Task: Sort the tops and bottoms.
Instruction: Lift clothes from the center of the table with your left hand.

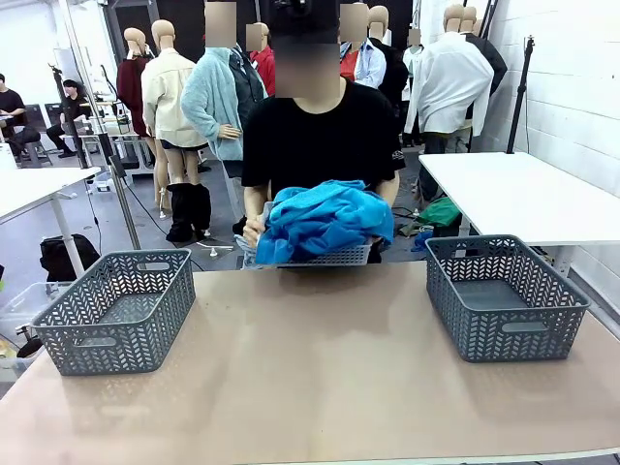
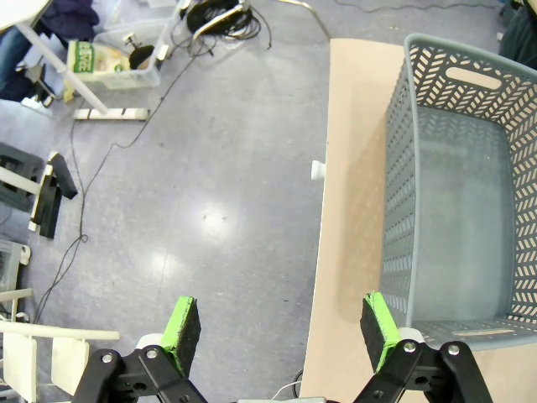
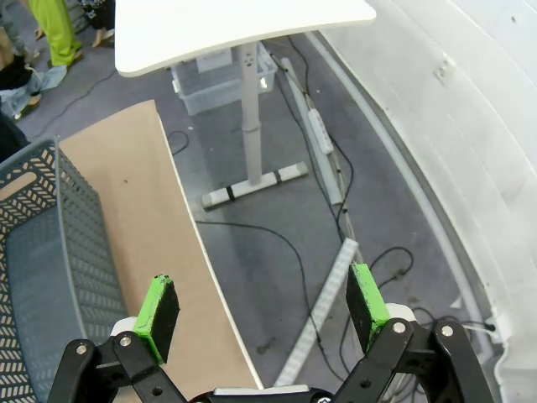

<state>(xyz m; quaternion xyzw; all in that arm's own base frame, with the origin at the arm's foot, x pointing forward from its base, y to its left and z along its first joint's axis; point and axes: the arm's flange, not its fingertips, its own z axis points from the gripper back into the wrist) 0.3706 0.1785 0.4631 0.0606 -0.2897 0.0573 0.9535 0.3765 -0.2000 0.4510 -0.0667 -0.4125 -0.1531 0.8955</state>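
Observation:
A person in a black shirt stands at the table's far edge holding a grey basket [image 1: 334, 257] piled with the tops [image 1: 325, 221], a heap of medium blue and turquoise fabric. The dark navy bottoms are hidden. My left gripper [image 2: 281, 329] is open, hanging over the floor beside the table's left edge, near the left basket [image 2: 453, 193]. My right gripper [image 3: 262, 305] is open too, above the floor off the table's right edge, with the right basket [image 3: 42, 260] at the left of its view.
Two empty grey baskets stand on the tan table [image 1: 320, 368], one at the left [image 1: 116, 308] and one at the right [image 1: 504, 295]. A white table [image 1: 528, 194] stands behind on the right. Cables and a plastic bin [image 2: 113, 59] lie on the floor.

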